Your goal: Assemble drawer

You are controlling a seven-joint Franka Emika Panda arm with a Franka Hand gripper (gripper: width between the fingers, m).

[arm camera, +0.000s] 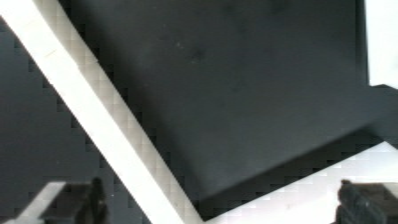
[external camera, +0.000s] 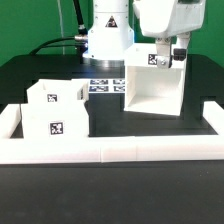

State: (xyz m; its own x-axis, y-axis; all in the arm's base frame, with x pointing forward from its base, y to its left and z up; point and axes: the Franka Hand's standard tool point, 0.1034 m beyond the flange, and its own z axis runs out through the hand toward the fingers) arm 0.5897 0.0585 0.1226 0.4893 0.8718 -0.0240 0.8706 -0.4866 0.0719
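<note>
The drawer's tall open-sided white case [external camera: 153, 88] stands upright on the black table at the exterior view's right, a tag on its top edge. Two smaller white tagged trays, one behind [external camera: 52, 95] and one in front [external camera: 55, 125], sit together at the exterior view's left. My gripper [external camera: 167, 57] is high in front of the case. In the wrist view the gripper [arm camera: 217, 206] is open, its dark fingertips [arm camera: 68, 205] far apart. A white border wall runs slantwise between them, touching neither.
A long low white border wall [external camera: 110, 151] runs along the front and turns up both sides. The marker board [external camera: 104, 84] lies flat between the trays and the case, in front of the arm's white base [external camera: 108, 35].
</note>
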